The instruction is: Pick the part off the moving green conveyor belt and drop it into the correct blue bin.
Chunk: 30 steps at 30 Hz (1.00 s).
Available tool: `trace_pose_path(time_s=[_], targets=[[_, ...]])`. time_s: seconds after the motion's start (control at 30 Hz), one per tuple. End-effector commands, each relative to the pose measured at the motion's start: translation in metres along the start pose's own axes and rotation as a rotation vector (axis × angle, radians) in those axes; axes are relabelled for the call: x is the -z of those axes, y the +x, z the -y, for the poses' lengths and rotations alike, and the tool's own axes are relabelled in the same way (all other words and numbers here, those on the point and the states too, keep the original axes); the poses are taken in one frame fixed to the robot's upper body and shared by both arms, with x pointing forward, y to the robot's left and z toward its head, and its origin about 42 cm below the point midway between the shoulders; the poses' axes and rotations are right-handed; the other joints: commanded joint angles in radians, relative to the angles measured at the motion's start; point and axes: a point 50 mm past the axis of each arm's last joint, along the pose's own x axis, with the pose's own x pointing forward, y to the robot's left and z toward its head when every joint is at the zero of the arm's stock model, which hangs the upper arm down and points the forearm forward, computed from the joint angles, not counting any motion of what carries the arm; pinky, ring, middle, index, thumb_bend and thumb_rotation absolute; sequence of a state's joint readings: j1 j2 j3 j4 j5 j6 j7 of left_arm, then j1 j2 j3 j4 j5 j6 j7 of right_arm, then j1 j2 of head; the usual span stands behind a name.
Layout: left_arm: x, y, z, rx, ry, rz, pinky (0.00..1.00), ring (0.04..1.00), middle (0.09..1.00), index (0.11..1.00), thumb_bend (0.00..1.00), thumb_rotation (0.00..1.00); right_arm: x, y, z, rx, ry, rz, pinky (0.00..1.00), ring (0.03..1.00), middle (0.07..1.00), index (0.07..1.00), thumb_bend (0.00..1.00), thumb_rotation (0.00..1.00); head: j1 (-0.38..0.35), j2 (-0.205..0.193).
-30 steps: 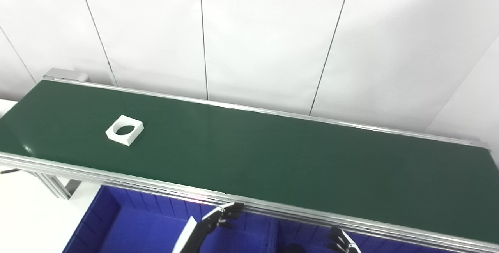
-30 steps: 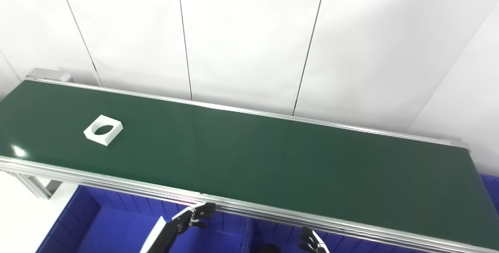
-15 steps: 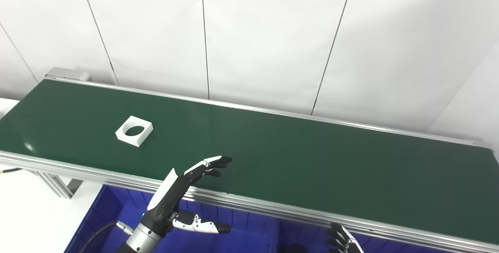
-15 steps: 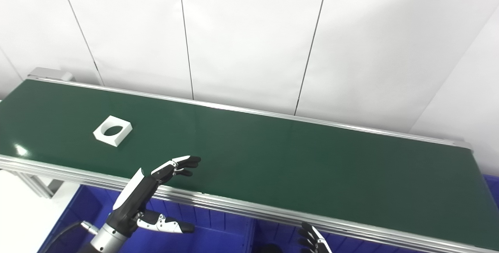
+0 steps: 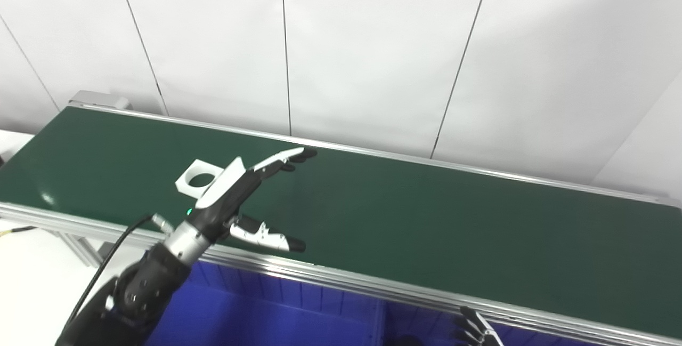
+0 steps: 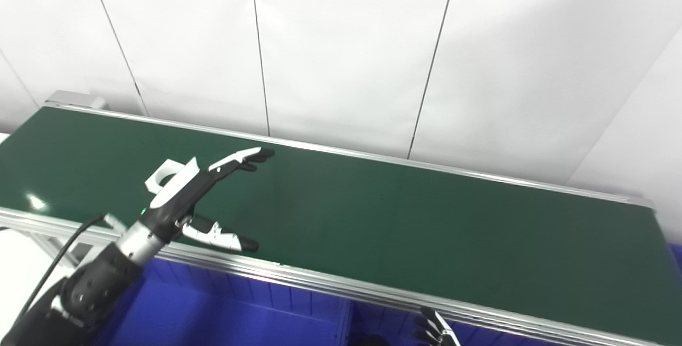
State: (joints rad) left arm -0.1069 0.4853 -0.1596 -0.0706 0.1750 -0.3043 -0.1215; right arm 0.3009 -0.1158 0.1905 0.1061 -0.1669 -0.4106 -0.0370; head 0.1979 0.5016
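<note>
A white square part with a round hole [image 5: 194,178] lies on the green conveyor belt [image 5: 426,228] near its left end. My left hand [image 5: 242,196] is open above the belt, just right of the part and partly covering it, fingers [image 5: 282,158] stretched out and thumb [image 5: 266,237] spread toward the near rail. In the right eye view the hand [image 6: 200,199] hides most of the part [image 6: 162,174]. My right hand [image 5: 477,330] shows only as fingertips at the bottom edge, below the belt, fingers apart.
Blue bins [image 5: 256,319] sit below the belt's near aluminium rail [image 5: 373,284], with a divider wall [image 5: 381,319] between two of them. A white panelled wall [image 5: 373,42] rises behind the belt. A black cable [image 5: 112,252] hangs by my left forearm.
My left hand has risen from below the rail and reached over the belt to the part's right side. The part has travelled rightward on the belt. The camera has shifted slightly.
</note>
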Motion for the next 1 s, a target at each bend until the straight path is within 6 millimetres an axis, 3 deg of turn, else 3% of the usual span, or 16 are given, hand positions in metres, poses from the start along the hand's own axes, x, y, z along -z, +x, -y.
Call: trace_pose_path(time_s=[0.0,0.17,0.43,0.73,0.97], targets=[[-0.002,0.013,-0.026,-0.004,0.062,0.022,0.78,0.856,0.891,0.879,0.78,0.32,-0.009,0.005,0.003,-0.001,0.006,0.084,0.69,0.77,0.819,0.877,0.82,0.26,-0.001,0.001],[0.011,0.034,-0.053,0.067,0.167,-0.051,0.81,0.868,0.895,0.88,0.78,0.31,-0.008,0.007,0.004,-0.008,0.023,0.082,0.7,0.773,0.821,0.874,0.82,0.24,0.007,-0.005],[0.031,0.06,-0.08,0.104,0.269,-0.151,0.81,0.89,0.912,0.883,0.82,0.29,-0.008,0.007,0.005,-0.018,0.016,0.085,0.69,0.768,0.818,0.873,0.81,0.22,0.013,-0.013],[0.063,0.084,-0.103,0.146,0.343,-0.277,0.76,0.882,0.922,0.888,0.83,0.2,-0.007,0.009,0.004,-0.021,0.024,0.085,0.69,0.762,0.806,0.871,0.82,0.23,0.015,-0.017],[0.077,0.089,-0.111,0.18,0.437,-0.33,0.75,0.868,0.914,0.88,0.86,0.18,-0.008,0.01,0.004,-0.023,0.017,0.09,0.68,0.758,0.804,0.87,0.82,0.24,0.014,-0.017]])
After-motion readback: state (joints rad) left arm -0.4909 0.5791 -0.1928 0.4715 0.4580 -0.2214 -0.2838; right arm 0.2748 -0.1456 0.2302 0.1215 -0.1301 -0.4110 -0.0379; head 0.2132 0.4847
